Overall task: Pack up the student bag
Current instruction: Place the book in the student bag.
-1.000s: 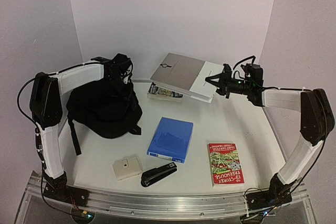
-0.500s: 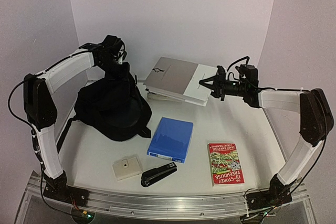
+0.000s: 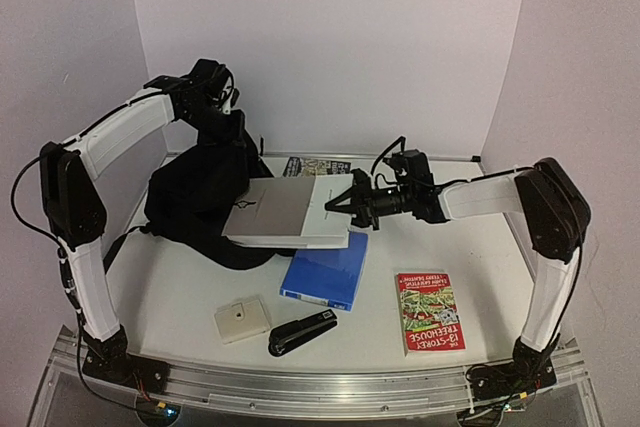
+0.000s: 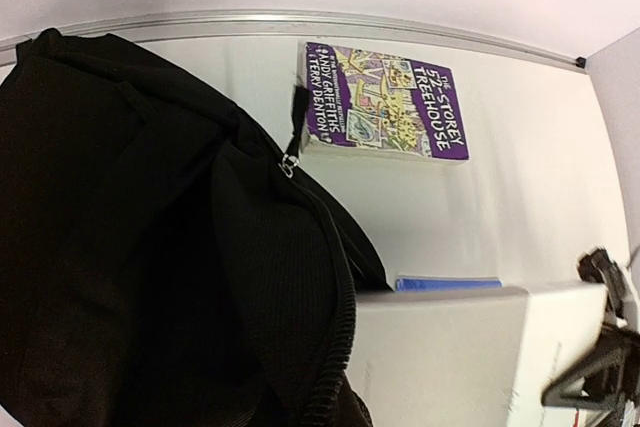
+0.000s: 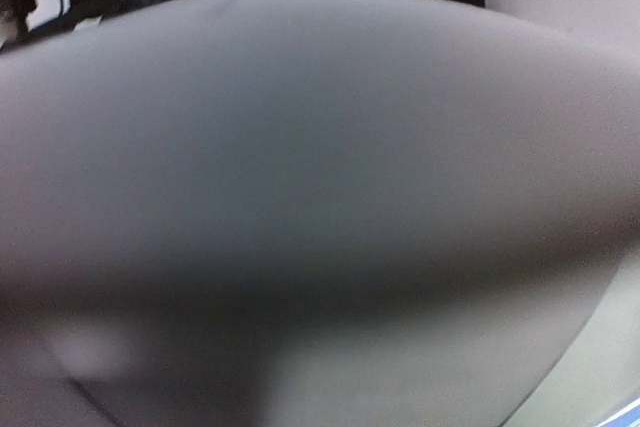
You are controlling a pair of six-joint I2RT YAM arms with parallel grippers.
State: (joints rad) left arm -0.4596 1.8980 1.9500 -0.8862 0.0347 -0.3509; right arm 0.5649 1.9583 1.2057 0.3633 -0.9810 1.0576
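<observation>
left tool [image 3: 228,129] pinched shut on top of student bag [image 3: 190,197], right tool [image 3: 343,205] gripping edge of grey folder [image 3: 280,212], folder overlapping bag

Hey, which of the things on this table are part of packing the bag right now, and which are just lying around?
In use:
bag, gripped at its top by the left hand
grey folder, held by the right hand next to the bag

Lying about:
purple book
blue binder
red book
stapler
beige box
</observation>
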